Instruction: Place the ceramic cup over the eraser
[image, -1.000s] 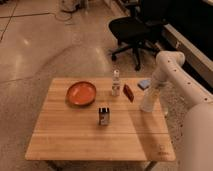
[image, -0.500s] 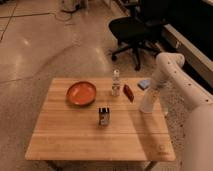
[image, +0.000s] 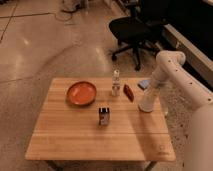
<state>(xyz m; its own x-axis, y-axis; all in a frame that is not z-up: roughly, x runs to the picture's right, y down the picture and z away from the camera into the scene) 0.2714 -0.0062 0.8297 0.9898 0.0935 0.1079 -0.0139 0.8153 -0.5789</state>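
The white ceramic cup (image: 145, 104) is in my gripper, just lifted over the right side of the wooden table (image: 75, 140). My gripper (image: 150, 92) comes down from the white arm directly onto the cup's top and blends with it. The eraser (image: 104, 116), a small upright block that is dark on top and pale below, stands near the table's middle. It is to the left of the cup and well apart from it.
An orange bowl (image: 82, 93) lies at the back left. A slim pale bottle (image: 116, 83) and a dark red flat piece (image: 129, 92) stand at the back middle. A light blue pad (image: 144, 84) lies behind the arm. A black office chair (image: 135, 27) stands beyond the table.
The arm's lower end with the cup has shifted very slightly. Everything else stays in place.
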